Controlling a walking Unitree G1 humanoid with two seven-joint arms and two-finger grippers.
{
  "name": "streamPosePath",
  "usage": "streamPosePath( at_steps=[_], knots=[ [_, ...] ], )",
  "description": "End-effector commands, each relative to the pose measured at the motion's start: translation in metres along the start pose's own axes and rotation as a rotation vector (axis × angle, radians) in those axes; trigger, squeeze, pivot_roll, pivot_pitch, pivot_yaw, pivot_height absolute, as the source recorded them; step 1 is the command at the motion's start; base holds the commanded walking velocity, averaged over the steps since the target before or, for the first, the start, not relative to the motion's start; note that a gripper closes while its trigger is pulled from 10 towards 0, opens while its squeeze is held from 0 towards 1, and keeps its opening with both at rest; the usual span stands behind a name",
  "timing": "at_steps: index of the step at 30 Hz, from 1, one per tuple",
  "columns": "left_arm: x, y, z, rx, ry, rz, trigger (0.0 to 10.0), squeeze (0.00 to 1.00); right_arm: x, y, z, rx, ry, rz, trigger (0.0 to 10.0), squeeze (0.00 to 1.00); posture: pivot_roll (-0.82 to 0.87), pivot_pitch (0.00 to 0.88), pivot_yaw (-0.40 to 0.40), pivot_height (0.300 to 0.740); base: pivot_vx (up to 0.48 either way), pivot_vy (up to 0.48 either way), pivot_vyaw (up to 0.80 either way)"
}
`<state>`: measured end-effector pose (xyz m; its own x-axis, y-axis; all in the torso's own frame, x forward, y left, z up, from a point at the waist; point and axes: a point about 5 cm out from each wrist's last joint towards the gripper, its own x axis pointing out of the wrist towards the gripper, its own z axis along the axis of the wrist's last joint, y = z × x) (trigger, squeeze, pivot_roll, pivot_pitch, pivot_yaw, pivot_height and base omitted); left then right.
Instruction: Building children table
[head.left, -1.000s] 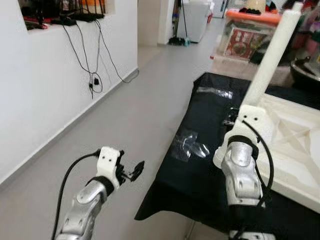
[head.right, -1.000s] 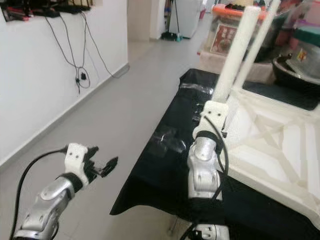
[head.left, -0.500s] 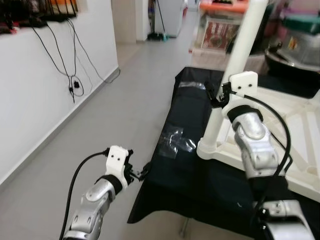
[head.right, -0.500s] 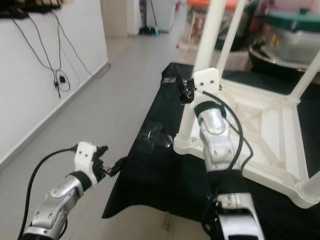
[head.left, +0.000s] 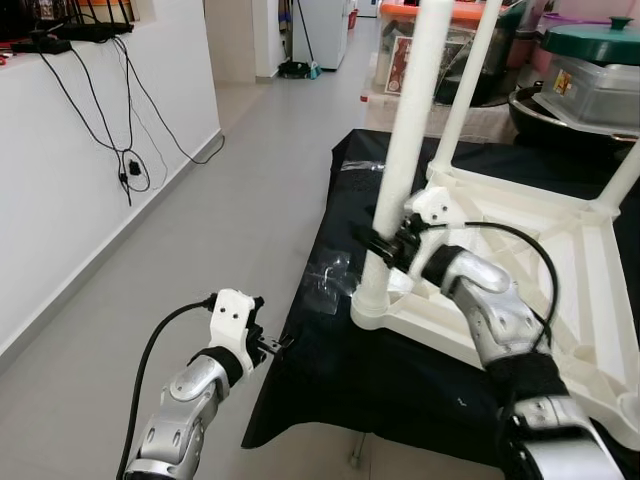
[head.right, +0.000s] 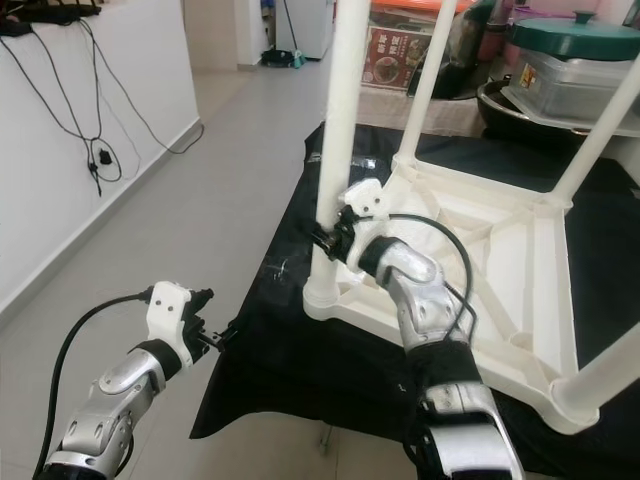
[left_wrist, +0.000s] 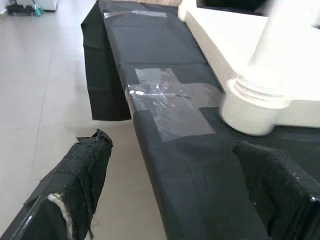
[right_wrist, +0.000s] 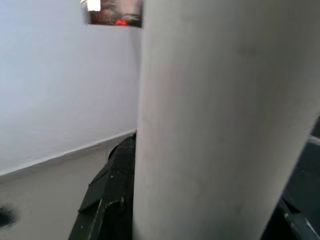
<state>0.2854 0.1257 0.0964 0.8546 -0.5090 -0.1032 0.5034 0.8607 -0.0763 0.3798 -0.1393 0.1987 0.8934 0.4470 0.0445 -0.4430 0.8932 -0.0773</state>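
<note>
A white children's table (head.left: 560, 225) lies upside down on a black-covered table (head.left: 345, 375), its legs pointing up. My right gripper (head.left: 385, 245) is shut around the near left leg (head.left: 410, 120), a little above its base socket (head.left: 372, 308). In the right wrist view the leg (right_wrist: 210, 120) sits between the black fingers (right_wrist: 112, 190). My left gripper (head.left: 275, 345) hovers open at the cloth's front left edge, holding nothing. In the left wrist view, its fingers (left_wrist: 80, 170) frame the cloth and the leg's socket (left_wrist: 252, 107).
Clear tape patches (head.left: 325, 285) lie on the cloth near the leg. A green-lidded pot (head.left: 590, 70) and storage boxes (head.left: 400, 50) stand behind the table. A white wall with hanging cables (head.left: 130, 150) runs along the left, with grey floor (head.left: 200, 250) between.
The camera has shifted. My right gripper was already shut at the leg and has moved across at the same height. My left gripper has closed in on the cloth's edge.
</note>
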Motion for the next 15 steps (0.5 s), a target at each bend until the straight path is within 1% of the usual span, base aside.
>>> streamPosePath(
  at_steps=[1,2,4,5,6,7,8,9,10,11,12,13,14,15],
  knots=[
    [-0.002,0.000,-0.002,0.002,0.007,0.001,10.0,0.00,-0.013,-0.028,-0.030,-0.003,0.156,-0.332,0.0,0.00,0.02,0.000,-0.073,0.740,0.000,0.000,0.00],
    [-0.003,0.000,-0.003,0.003,0.011,0.000,10.0,0.00,-0.028,-0.045,-0.046,0.044,0.228,-0.645,0.0,0.00,0.01,0.000,-0.070,0.740,0.000,0.000,0.00],
    [-0.003,0.000,-0.003,0.003,0.011,0.000,10.0,0.00,-0.028,-0.045,-0.046,0.044,0.228,-0.645,0.0,0.00,0.01,0.000,-0.070,0.740,0.000,0.000,0.00],
    [-0.004,0.001,-0.004,0.002,0.014,0.000,10.0,0.00,-0.047,-0.048,-0.059,0.042,0.279,-0.848,0.0,0.00,0.00,0.000,-0.069,0.740,0.000,0.000,0.00],
    [-0.004,0.001,-0.004,0.002,0.015,0.000,10.0,0.00,-0.059,-0.048,-0.067,0.035,0.302,-0.940,0.0,0.00,0.00,0.000,-0.069,0.740,0.000,0.000,0.00],
    [-0.004,0.001,-0.004,0.002,0.015,0.000,10.0,0.00,-0.059,-0.048,-0.067,0.035,0.302,-0.940,0.0,0.00,0.00,0.000,-0.069,0.740,0.000,0.000,0.00],
    [-0.003,0.001,-0.004,0.002,0.015,-0.001,10.0,0.00,-0.068,-0.036,-0.073,0.018,0.321,-0.946,4.3,0.00,0.01,0.000,-0.069,0.740,0.000,0.000,0.00],
    [-0.003,0.001,-0.004,0.002,0.015,-0.001,10.0,0.00,-0.068,-0.036,-0.073,0.018,0.321,-0.946,4.3,0.00,0.01,0.000,-0.069,0.740,0.000,0.000,0.00],
    [-0.003,0.000,-0.003,0.002,0.013,-0.001,10.0,0.00,-0.072,-0.020,-0.077,0.004,0.337,-0.902,10.0,0.00,0.01,0.000,-0.065,0.740,0.000,0.000,0.00],
    [-0.003,0.000,-0.003,0.001,0.013,-0.002,10.0,0.00,-0.070,-0.004,-0.078,0.005,0.345,-0.792,10.0,0.00,0.00,0.000,-0.058,0.740,0.000,0.000,0.00],
    [-0.003,0.000,-0.003,0.000,0.014,-0.003,10.0,0.00,-0.067,0.008,-0.079,0.008,0.349,-0.714,10.0,0.00,0.00,0.000,-0.058,0.740,0.000,0.000,0.00],
    [-0.003,0.000,-0.003,0.000,0.014,-0.003,10.0,0.00,-0.067,0.008,-0.079,0.008,0.349,-0.714,10.0,0.00,0.00,0.000,-0.058,0.740,0.000,0.000,0.00],
    [-0.004,-0.001,-0.004,0.002,0.018,-0.005,10.0,0.00,-0.064,0.014,-0.074,0.054,0.294,-0.657,10.0,0.53,-0.01,0.000,-0.056,0.740,0.000,0.000,0.00],
    [-0.004,-0.001,-0.004,0.002,0.018,-0.005,10.0,0.00,-0.064,0.014,-0.074,0.054,0.294,-0.657,10.0,0.53,-0.01,0.000,-0.056,0.740,0.000,0.000,0.00]
  ],
)
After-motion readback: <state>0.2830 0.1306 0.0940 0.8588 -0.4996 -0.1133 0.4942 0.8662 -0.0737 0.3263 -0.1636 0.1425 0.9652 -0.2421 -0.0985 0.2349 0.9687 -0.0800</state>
